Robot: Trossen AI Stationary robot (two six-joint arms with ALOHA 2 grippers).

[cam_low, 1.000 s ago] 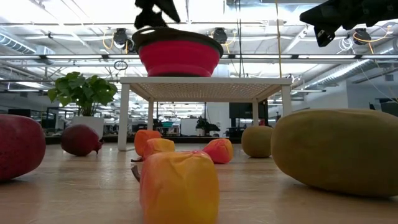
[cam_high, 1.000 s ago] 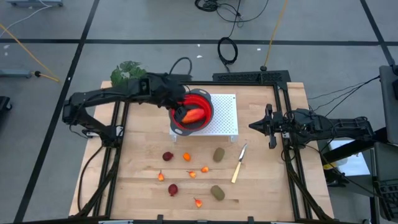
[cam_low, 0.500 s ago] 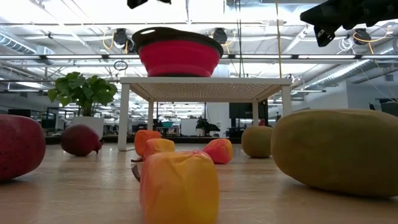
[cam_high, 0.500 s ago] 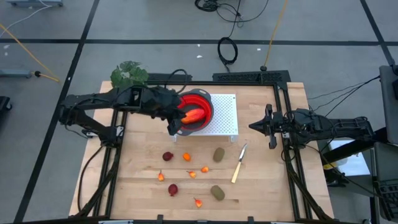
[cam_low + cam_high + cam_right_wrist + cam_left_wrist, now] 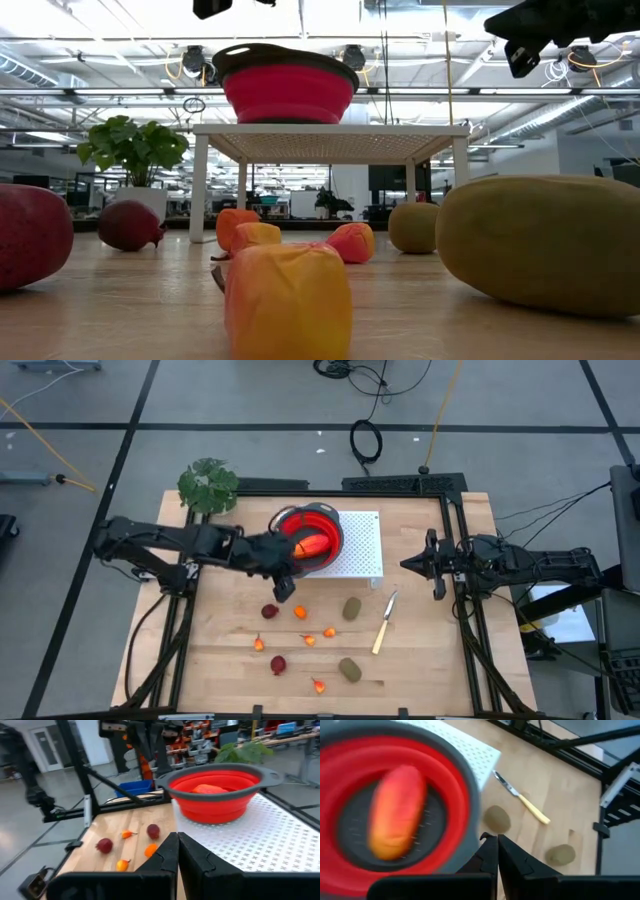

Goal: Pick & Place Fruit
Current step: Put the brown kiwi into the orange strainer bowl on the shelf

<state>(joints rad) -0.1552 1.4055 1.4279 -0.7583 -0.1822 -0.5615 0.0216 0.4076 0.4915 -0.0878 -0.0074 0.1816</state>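
Item one, the fruit: you have the elongated red-orange piece (image 5: 311, 544) lying inside the red bowl (image 5: 330, 520), centre of the high view. The bowl stands on a white perforated stand (image 5: 362, 545). Below it, loose on the counter (image 5: 430, 660): two dark red round pieces (image 5: 269, 611) (image 5: 278, 664), two olive-brown ovals (image 5: 351, 607) (image 5: 349, 669), and several tiny orange pieces (image 5: 300, 612).

Nearby: a pale-handled knife (image 5: 383, 625) lies just right of the upper oval.

Your left gripper (image 5: 284, 588) hangs at the bowl's lower-left rim, jaws clenched, empty. Your right gripper (image 5: 409, 563) waits right of the stand, jaws clenched, empty.
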